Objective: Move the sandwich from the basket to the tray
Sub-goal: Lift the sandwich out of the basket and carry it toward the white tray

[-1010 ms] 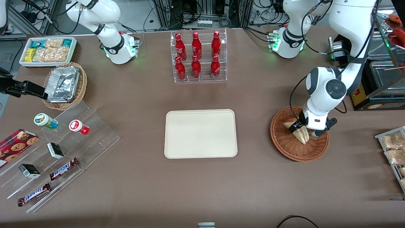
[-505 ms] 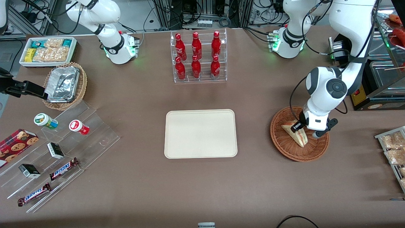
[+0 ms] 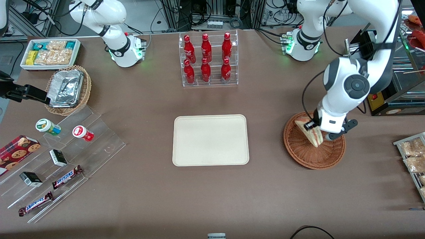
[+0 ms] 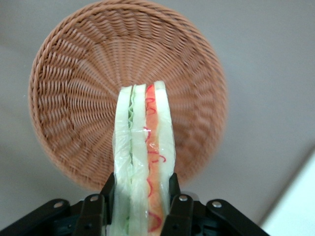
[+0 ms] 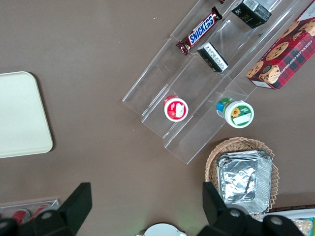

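My left gripper (image 3: 318, 130) is shut on the sandwich (image 3: 311, 133), a clear-wrapped wedge of pale bread with red and light-green filling, and holds it lifted above the reddish-brown woven basket (image 3: 300, 152). In the left wrist view the sandwich (image 4: 143, 147) stands edge-on between the two black fingers (image 4: 173, 189), with the empty basket (image 4: 74, 98) below it. The cream rectangular tray (image 3: 210, 139) lies flat and bare at the middle of the table, toward the parked arm's end from the basket.
A clear rack of red bottles (image 3: 208, 59) stands farther from the front camera than the tray. A wire rack of bagged snacks (image 3: 413, 156) sits at the working arm's table edge. Tiered clear shelves with snacks (image 3: 56, 156), a foil-lined basket (image 3: 68, 89) and a white snack bin (image 3: 49, 53) lie at the parked arm's end.
My gripper has risen with the sandwich, lifting it off the basket floor; the arm's elbow has swung upward.
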Robot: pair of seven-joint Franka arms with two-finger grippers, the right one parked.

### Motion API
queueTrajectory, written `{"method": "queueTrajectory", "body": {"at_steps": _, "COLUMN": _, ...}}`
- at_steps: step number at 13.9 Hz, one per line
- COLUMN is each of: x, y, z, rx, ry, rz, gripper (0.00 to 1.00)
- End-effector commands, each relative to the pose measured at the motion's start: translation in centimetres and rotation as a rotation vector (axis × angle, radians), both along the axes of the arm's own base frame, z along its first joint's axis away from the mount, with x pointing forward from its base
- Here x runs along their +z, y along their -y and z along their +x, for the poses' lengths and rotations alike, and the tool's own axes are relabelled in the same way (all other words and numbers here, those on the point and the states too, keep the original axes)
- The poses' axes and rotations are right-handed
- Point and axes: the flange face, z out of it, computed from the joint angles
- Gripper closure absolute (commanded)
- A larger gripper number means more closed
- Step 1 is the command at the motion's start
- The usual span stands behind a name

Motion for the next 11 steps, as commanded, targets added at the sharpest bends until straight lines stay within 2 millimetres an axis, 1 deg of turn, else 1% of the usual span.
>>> {"method": "queueTrajectory", "body": {"at_steps": 1, "x": 4.2, "y": 6.0, "z": 0.0, "rx": -0.048, "ry": -0.004, "rz": 0.019, "gripper": 0.56}}
{"method": "queueTrajectory", "body": {"at_steps": 2, "x": 5.1, "y": 8.5, "z": -0.3, "rx": -0.066, "ry": 0.003, "rz": 0.014, "gripper": 0.56}}
{"method": "queueTrajectory", "body": {"at_steps": 3, "x": 5.7, "y": 11.4, "z": -0.8, "rx": -0.101, "ry": 0.013, "rz": 0.004, "gripper": 0.56}}
{"method": "queueTrajectory", "body": {"at_steps": 5, "x": 5.3, "y": 17.4, "z": -1.6, "rx": -0.174, "ry": 0.02, "rz": -0.013, "gripper": 0.56}}
{"method": "queueTrajectory", "body": {"at_steps": 7, "x": 3.8, "y": 24.6, "z": -2.1, "rx": -0.199, "ry": 0.029, "rz": -0.026, "gripper": 0.56}}
{"method": "queueTrajectory", "body": {"at_steps": 8, "x": 2.8, "y": 27.7, "z": -1.9, "rx": -0.202, "ry": 0.036, "rz": -0.032, "gripper": 0.56}}
{"method": "queueTrajectory", "body": {"at_steps": 9, "x": 1.7, "y": 30.4, "z": -1.9, "rx": -0.214, "ry": 0.037, "rz": -0.039, "gripper": 0.56}}
{"method": "queueTrajectory", "body": {"at_steps": 11, "x": -1.2, "y": 35.0, "z": -2.4, "rx": -0.247, "ry": 0.035, "rz": -0.052, "gripper": 0.56}}
